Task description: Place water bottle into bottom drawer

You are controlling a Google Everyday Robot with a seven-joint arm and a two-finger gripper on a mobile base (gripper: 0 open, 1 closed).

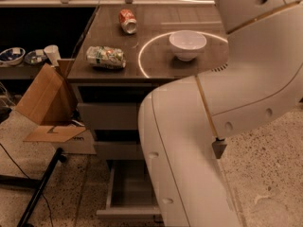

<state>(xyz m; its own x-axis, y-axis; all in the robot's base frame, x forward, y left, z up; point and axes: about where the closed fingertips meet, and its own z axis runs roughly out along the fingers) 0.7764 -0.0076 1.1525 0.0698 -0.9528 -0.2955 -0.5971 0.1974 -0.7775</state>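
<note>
Tool out of view, gripper shut; white arm (pixel 189 164) covers the right of the open bottom drawer (pixel 127 214)

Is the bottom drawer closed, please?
No, the bottom drawer stands pulled out; the end effector is out of view.

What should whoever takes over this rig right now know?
Tool: not in view; only the white arm shows, filling the right of the view.
Water bottle: not visible; possibly in the hidden tool.
Bottom drawer: pulled open, right part behind the arm.
Counter holds bowl, crushed can, red can.
Done: drawer open. Left: confirm bottle, put it in the drawer.
</note>
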